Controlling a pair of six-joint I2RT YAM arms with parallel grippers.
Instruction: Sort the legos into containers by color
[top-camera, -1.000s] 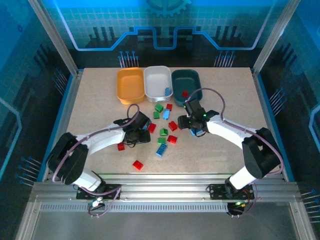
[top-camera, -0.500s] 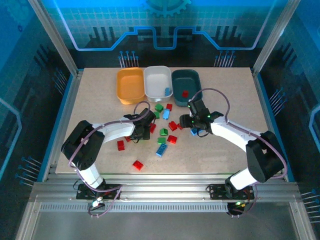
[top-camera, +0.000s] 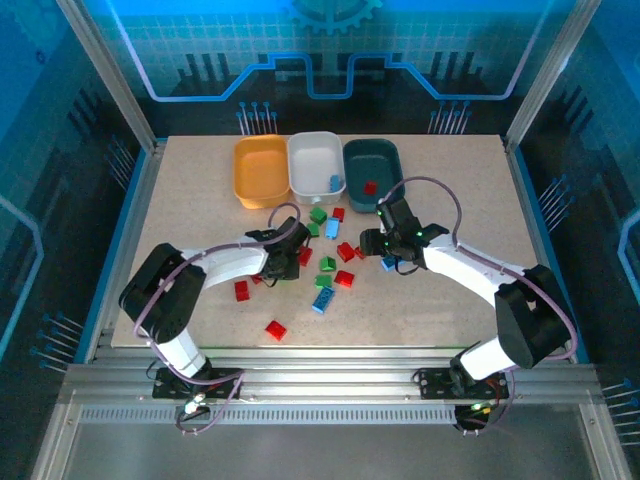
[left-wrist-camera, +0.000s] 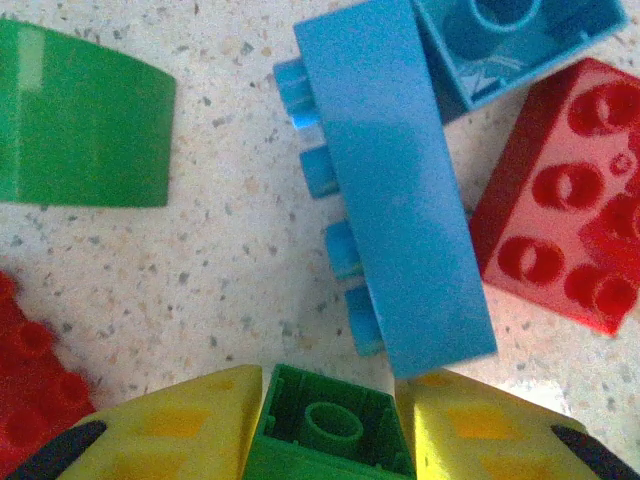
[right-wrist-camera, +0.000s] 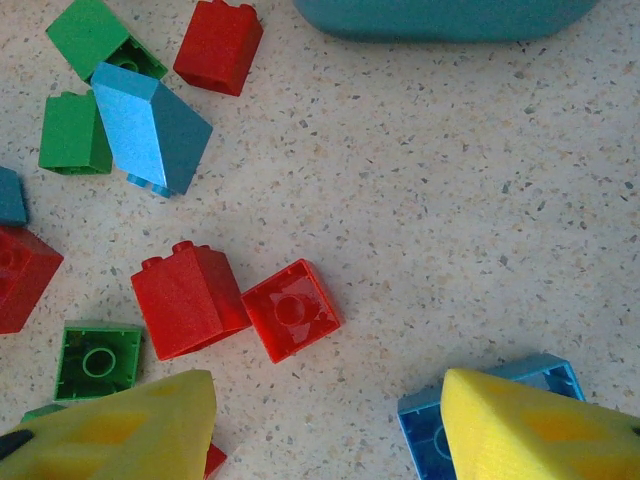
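Robot sorting cell, seen from above: the white left arm (top-camera: 215, 268) and white right arm (top-camera: 460, 265) reach over a speckled beige tabletop (top-camera: 460, 180) strewn with small red, green and blue plastic toy bricks. Three rounded plastic trays stand side by side along the far edge, an orange-yellow tray (top-camera: 258, 172) on the left, a white tray (top-camera: 314, 158) in the middle and a dark teal tray (top-camera: 372, 160) on the right. A blue brick (top-camera: 334, 183) lies in the near right corner of the white tray, and a red brick (top-camera: 370, 187) lies in the near part of the dark teal tray.

The left gripper (top-camera: 292, 250) is down in the loose pile in front of the trays. Its wrist camera shows the yellow fingers (left-wrist-camera: 170, 430) pressed against both sides of a small green plastic brick (left-wrist-camera: 325, 430), hollow side up. Just beyond lies a long blue brick (left-wrist-camera: 400, 200) on its side, with a studded red brick (left-wrist-camera: 560, 240) to its right and a green sloped piece (left-wrist-camera: 80, 120) at upper left.

The right gripper (top-camera: 382, 252) sits near the dark teal tray, its yellow fingers (right-wrist-camera: 120, 430) spread wide over the tabletop. An upturned blue brick (right-wrist-camera: 425, 425) lies below one finger, and a pair of touching red bricks (right-wrist-camera: 190, 300) lies just ahead of the other
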